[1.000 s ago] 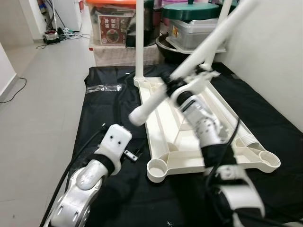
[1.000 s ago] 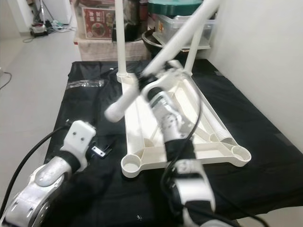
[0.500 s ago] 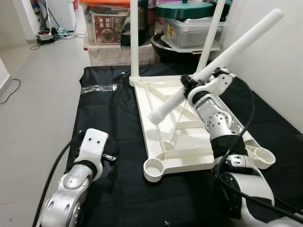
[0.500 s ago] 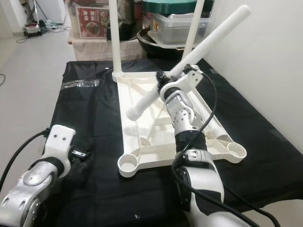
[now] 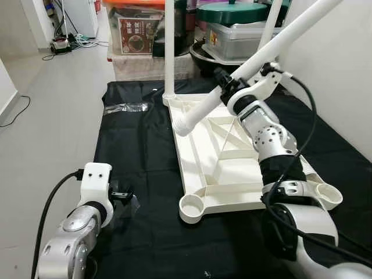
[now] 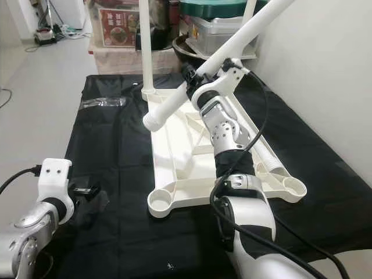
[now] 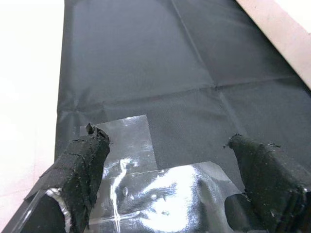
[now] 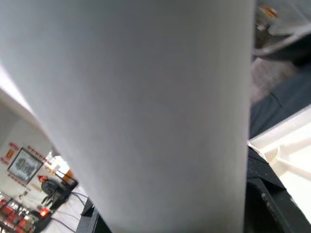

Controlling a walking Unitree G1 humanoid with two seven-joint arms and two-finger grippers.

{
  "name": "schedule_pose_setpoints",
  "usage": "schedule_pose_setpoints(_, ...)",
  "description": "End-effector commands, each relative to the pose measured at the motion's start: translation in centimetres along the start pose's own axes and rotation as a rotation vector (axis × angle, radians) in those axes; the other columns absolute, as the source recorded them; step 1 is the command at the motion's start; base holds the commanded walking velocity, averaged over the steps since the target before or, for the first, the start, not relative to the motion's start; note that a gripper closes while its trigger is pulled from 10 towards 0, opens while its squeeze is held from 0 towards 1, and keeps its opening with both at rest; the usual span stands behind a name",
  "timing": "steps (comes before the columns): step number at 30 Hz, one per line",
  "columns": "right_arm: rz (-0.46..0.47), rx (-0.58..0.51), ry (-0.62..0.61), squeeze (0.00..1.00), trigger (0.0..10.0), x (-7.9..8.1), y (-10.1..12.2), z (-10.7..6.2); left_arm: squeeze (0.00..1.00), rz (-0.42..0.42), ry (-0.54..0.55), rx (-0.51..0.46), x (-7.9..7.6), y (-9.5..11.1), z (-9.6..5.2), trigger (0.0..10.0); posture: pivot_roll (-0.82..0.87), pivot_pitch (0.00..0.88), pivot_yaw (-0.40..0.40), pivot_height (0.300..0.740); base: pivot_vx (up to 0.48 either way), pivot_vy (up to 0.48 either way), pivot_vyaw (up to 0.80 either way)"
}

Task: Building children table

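The white table top (image 5: 224, 168) lies upside down on a black cloth (image 5: 133, 145). Two white legs (image 5: 169, 46) (image 6: 249, 9) stand upright in its far corners. The near corner sockets (image 5: 193, 207) (image 5: 326, 197) are empty. My right gripper (image 5: 225, 82) is shut on a third white leg (image 5: 261, 55), held slanting above the table top with its lower end (image 5: 180, 125) near the far left leg. This leg's side (image 8: 146, 97) lies close against the right wrist camera. My left gripper (image 7: 165, 141) is open low at the near left, its fingers (image 7: 82, 165) either side of a small clear plastic bag (image 7: 160, 204).
Storage boxes and pots (image 5: 139, 32) are stacked behind the cloth. A white wall (image 5: 343, 58) runs along the right. Another clear bag (image 5: 129, 107) lies on the cloth at the far left. Cables (image 5: 64, 43) lie on the tiled floor (image 5: 52, 116).
The right gripper has swung the leg, so its lower end now sits higher and closer to the far left leg. The left gripper has moved to the left, down over the small bag.
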State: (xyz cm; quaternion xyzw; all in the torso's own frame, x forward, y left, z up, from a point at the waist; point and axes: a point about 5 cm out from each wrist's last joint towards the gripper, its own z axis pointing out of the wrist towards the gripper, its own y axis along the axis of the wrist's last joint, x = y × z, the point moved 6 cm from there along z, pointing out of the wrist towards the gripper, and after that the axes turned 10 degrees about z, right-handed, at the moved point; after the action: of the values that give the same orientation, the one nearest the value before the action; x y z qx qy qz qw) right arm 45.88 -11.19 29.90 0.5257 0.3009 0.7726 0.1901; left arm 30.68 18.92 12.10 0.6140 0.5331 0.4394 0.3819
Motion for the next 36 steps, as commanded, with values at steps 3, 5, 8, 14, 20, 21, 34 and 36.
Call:
schedule_pose_setpoints(3, -0.071, 0.013, 0.154, 0.00, 10.0, 2.2, 0.0, -0.4, 0.00, -0.003, -0.030, -0.050, -0.4, -0.2, -0.4, 10.0, 0.11, 0.000, -0.067, 0.740, 0.000, 0.000, 0.00)
schedule_pose_setpoints(5, -0.079, 0.034, 0.216, 0.00, 10.0, 3.1, -0.2, -0.6, 0.00, -0.005, -0.040, -0.060, -0.6, -0.2, -0.5, 10.0, 0.11, 0.000, -0.068, 0.740, 0.000, 0.000, 0.00)
schedule_pose_setpoints(8, -0.107, 0.050, 0.269, 0.00, 10.0, 3.7, -0.3, -0.9, 0.00, -0.015, -0.050, -0.062, -0.8, -0.2, -0.6, 10.0, 0.11, 0.000, -0.069, 0.740, 0.000, 0.000, 0.00)
schedule_pose_setpoints(14, -0.278, 0.213, 0.384, 0.00, 10.0, 4.0, -2.5, -2.6, 0.00, -0.012, -0.050, -0.075, -0.5, -0.4, -1.2, 10.0, 0.11, 0.000, -0.087, 0.740, 0.000, 0.000, 0.00)
schedule_pose_setpoints(20, -0.353, 0.354, 0.453, 0.00, 10.0, 3.5, -4.2, -5.3, 0.00, -0.036, -0.039, -0.062, -0.3, -1.2, -1.5, 10.0, 0.09, 0.000, -0.092, 0.740, 0.000, 0.000, 0.00)
schedule_pose_setpoints(21, -0.353, 0.354, 0.453, 0.00, 10.0, 3.5, -4.2, -5.3, 0.00, -0.036, -0.039, -0.062, -0.3, -1.2, -1.5, 10.0, 0.09, 0.000, -0.092, 0.740, 0.000, 0.000, 0.00)
schedule_pose_setpoints(34, -0.226, 0.312, 0.377, 0.00, 10.0, 4.0, -5.0, -5.5, 0.00, -0.083, -0.083, -0.127, -1.6, -0.2, -1.6, 10.0, 0.09, 0.000, -0.090, 0.740, 0.000, 0.000, 0.00)
schedule_pose_setpoints(36, -0.177, 0.293, 0.342, 0.00, 10.0, 3.8, -4.9, -5.0, 0.00, -0.078, -0.080, -0.115, -1.6, -0.6, -1.6, 10.0, 0.10, 0.000, -0.092, 0.740, 0.000, 0.000, 0.00)
